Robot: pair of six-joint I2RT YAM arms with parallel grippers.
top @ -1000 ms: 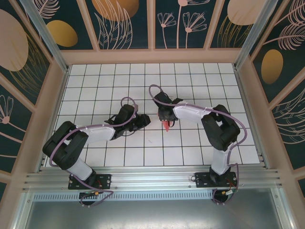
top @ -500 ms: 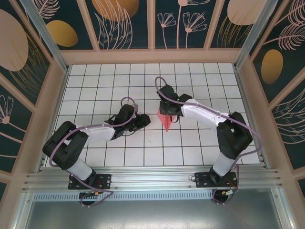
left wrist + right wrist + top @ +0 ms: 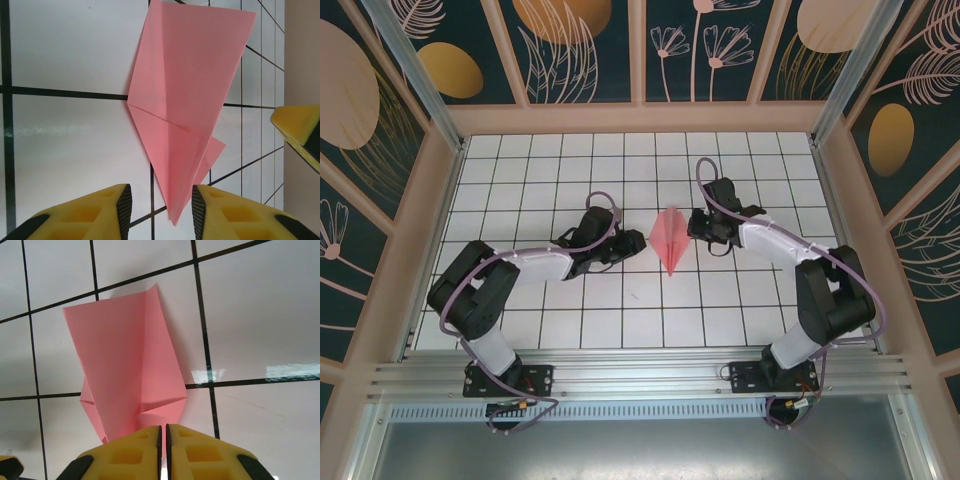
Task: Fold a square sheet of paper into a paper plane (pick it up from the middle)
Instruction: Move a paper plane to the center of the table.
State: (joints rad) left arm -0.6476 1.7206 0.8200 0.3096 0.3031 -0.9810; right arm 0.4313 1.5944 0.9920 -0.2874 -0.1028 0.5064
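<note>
Plane lies flat on the counter, between the claws. Left claw is apart, held above the counter left of the plane. Right claw is pressed together at the plane's edge; cannot tell if a layer is caught. Judged light, limp and easily creased: pinch the thick folded spine, gently.

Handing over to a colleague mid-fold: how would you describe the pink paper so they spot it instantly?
Look at the middle of the white gridded table, in the gap between the left gripper and right gripper. There lies the paper plane, a creased kite-shaped dart; it is the only salmon-pink thing on the tiles.
</note>
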